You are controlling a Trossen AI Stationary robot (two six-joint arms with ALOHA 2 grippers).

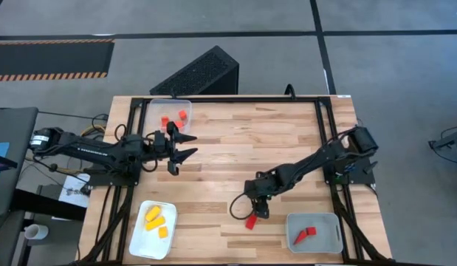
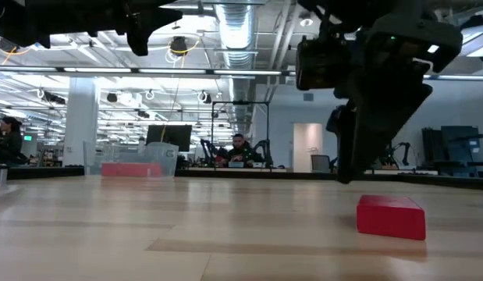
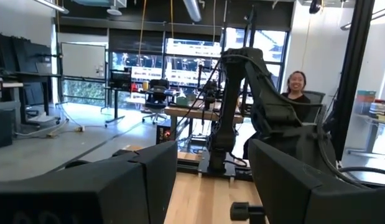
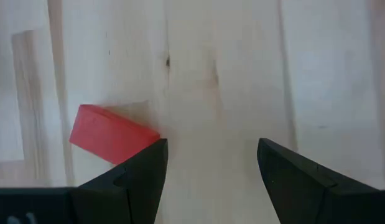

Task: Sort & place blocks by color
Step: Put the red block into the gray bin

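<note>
My right gripper (image 1: 250, 212) points down over the table's near middle, open and empty. A small red block (image 1: 251, 222) lies flat on the wood just nearside of it. In the right wrist view this red block (image 4: 111, 134) sits beside one finger, outside the gap of my right gripper (image 4: 211, 163). The low view shows the red block (image 2: 391, 216) on the table, with the right gripper (image 2: 349, 168) hanging close by. My left gripper (image 1: 190, 146) hovers open and level near the far-left tray (image 1: 156, 107), which holds red and orange blocks (image 1: 182, 115).
A white tray (image 1: 139, 247) at the near left holds yellow blocks (image 1: 154, 216). A grey tray (image 1: 328, 222) at the near right holds red blocks (image 1: 305, 235). Bare wood lies between the arms. A black box (image 1: 198, 72) stands beyond the far edge. A person (image 3: 296, 86) sits beyond the table.
</note>
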